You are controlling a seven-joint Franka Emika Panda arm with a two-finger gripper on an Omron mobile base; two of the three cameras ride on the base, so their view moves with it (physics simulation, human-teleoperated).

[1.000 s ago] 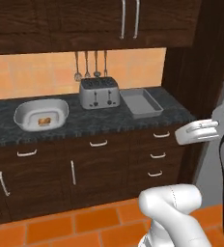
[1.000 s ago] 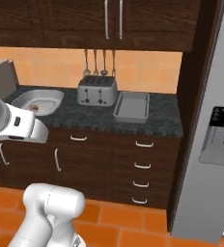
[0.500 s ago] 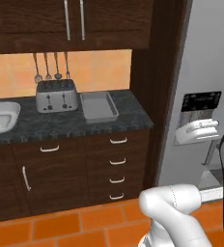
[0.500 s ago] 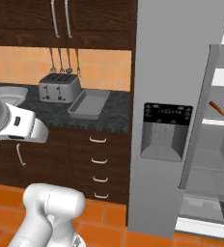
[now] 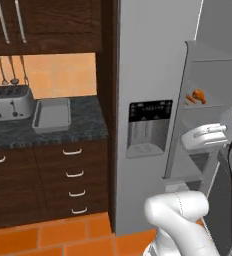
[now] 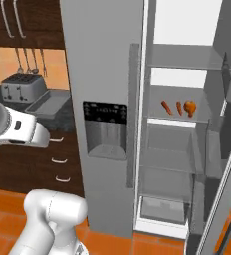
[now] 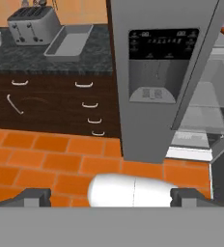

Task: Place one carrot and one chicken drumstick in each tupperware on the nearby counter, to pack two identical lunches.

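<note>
The claw [image 7: 109, 195] is held with its fingers spread wide and nothing between them, aimed down at the orange floor in front of the refrigerator [image 6: 105, 74]. Nothing is carried. On a shelf [image 6: 174, 118] inside the open refrigerator, two carrots [image 6: 166, 106] and a chicken drumstick [image 6: 190, 107] are seen lying close together; a second drumstick cannot be made out. Each carrot's long axis is seen to run roughly front to back on the shelf, slightly tilted; which way the drumstick's bone end points cannot be told. On the worktop [image 5: 83, 125], the rectangular tupperware [image 5: 52, 114] is seen beside the toaster [image 5: 9, 102], with nothing in it. The packing is judged barely begun as far as shown: fetching and placing remain.
</note>
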